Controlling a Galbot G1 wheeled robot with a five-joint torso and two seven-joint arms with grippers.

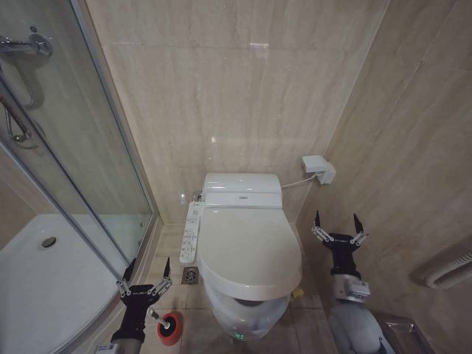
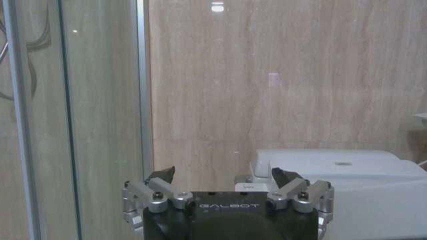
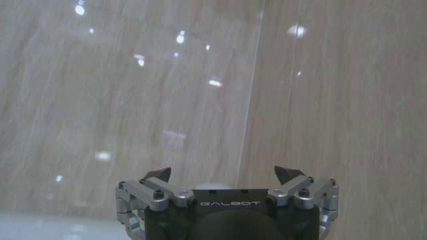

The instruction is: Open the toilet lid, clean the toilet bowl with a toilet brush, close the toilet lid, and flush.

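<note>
The large white glossy oval toilet lid is nearly shut, long axis running toward the wall. Left gripper and right gripper flank it, both spread wide, empty; right slightly nearer.

A tiled bathroom: a toilet bowl with its toilet lid nearly down stands beside a glass shower enclosure.

The toilet lid is nearly shut over the toilet bowl — the toilet brush stands left, in its red holder.
</note>
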